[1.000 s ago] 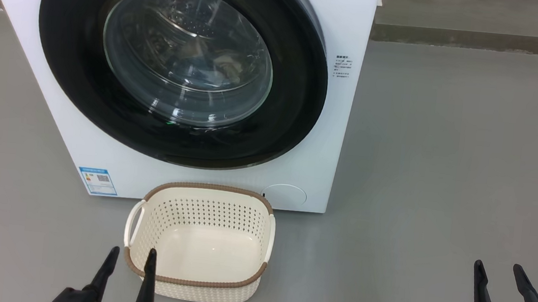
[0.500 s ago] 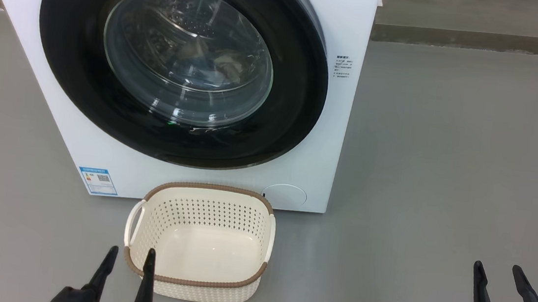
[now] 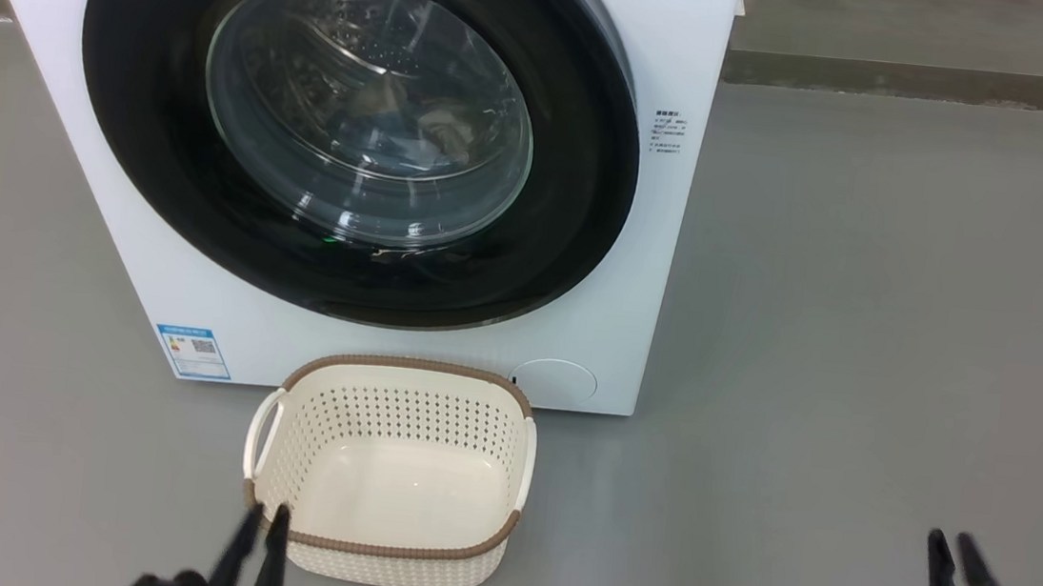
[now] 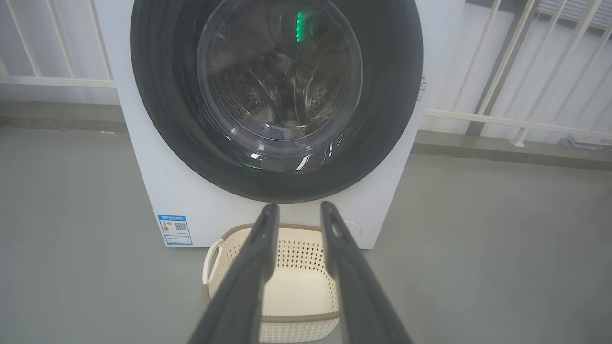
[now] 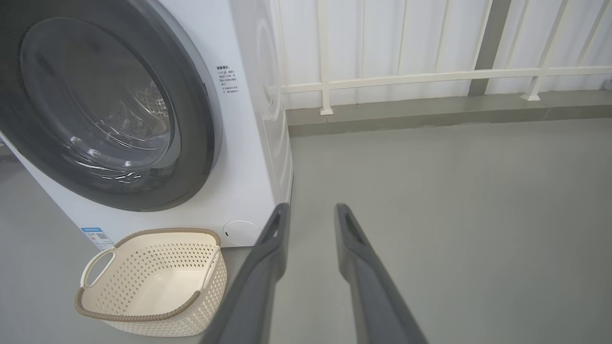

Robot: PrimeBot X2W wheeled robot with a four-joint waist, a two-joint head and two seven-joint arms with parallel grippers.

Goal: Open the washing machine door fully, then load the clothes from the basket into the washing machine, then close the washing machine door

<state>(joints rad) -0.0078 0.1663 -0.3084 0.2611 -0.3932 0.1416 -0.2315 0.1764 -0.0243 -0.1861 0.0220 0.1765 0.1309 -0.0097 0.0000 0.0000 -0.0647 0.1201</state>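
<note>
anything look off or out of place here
Nothing stands out: the washer door looks shut, the basket sits upright and empty on the floor just in front of it, and nothing is spilled or damaged.

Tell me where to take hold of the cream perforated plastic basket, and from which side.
Best bet: the white loop handle on the left end of the cream perforated plastic basket, approached from above-left. It stands off the wall, leaving a gap for one finger, and the left gripper hovers nearest.

Grey floor bears washing machine; basket before it.
</note>
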